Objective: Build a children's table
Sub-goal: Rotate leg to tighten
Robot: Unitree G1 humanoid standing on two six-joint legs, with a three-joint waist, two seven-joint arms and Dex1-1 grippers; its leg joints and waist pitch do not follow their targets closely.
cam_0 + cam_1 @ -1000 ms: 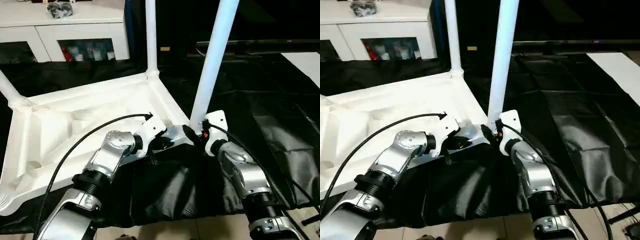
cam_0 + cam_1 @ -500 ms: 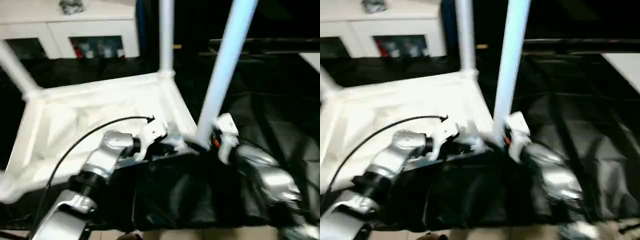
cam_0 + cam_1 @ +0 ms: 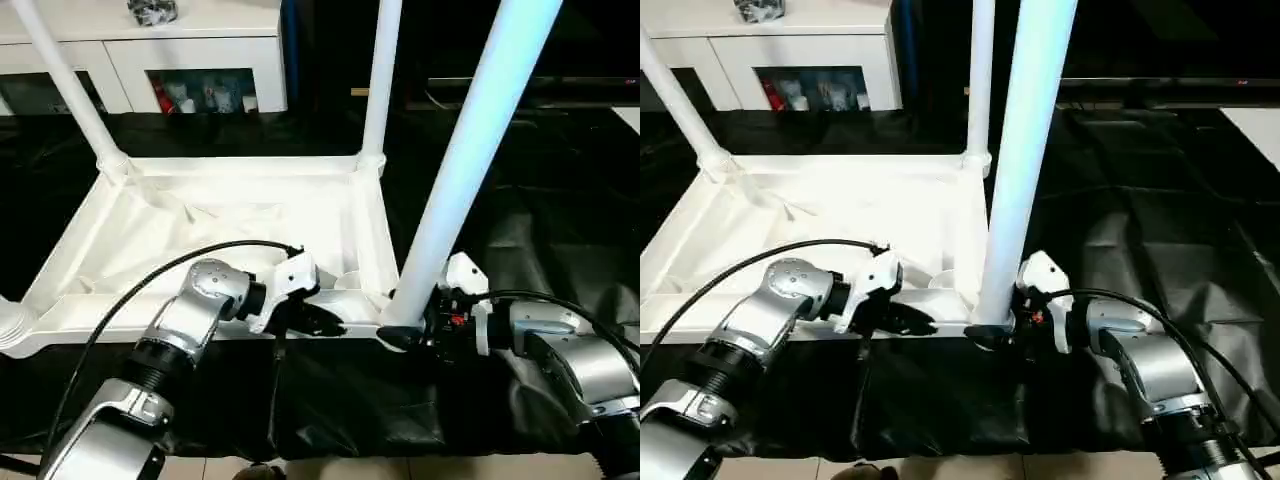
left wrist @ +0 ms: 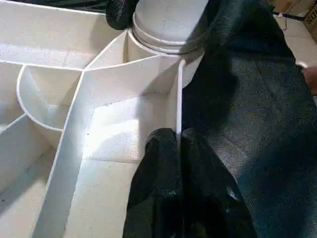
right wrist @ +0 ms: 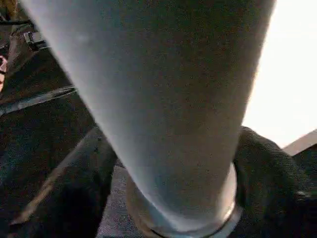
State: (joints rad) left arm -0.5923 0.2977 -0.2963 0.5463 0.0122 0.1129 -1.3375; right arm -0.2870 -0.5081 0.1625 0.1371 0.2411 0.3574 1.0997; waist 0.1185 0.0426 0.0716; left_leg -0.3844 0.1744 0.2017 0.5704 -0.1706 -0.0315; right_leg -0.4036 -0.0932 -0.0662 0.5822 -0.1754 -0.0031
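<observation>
The children's table lies upside down on black cloth, its white top (image 3: 200,230) facing up with ribs and a raised rim. Three legs stand in corner sockets: the near-right leg (image 3: 460,170), the back-right leg (image 3: 378,80) and the back-left leg (image 3: 65,85). My left gripper (image 3: 325,322) is shut on the thin front rim wall (image 4: 178,99), just left of the near-right socket (image 4: 166,29). My right gripper (image 3: 405,330) comes in from the right at that leg's base, one black finger (image 5: 79,198) on each side, pressed against the leg (image 5: 163,99).
A white cabinet (image 3: 200,60) with shelf openings stands behind the table. Black cloth (image 3: 560,230) covers the floor around and to the right. Pale floor tiles (image 3: 400,468) show along the near edge. A black cable (image 3: 150,285) arcs over my left forearm.
The whole picture has shifted, so the camera moved. My right forearm now lies lower, reaching the leg's base from the right. My left gripper stays on the rim.
</observation>
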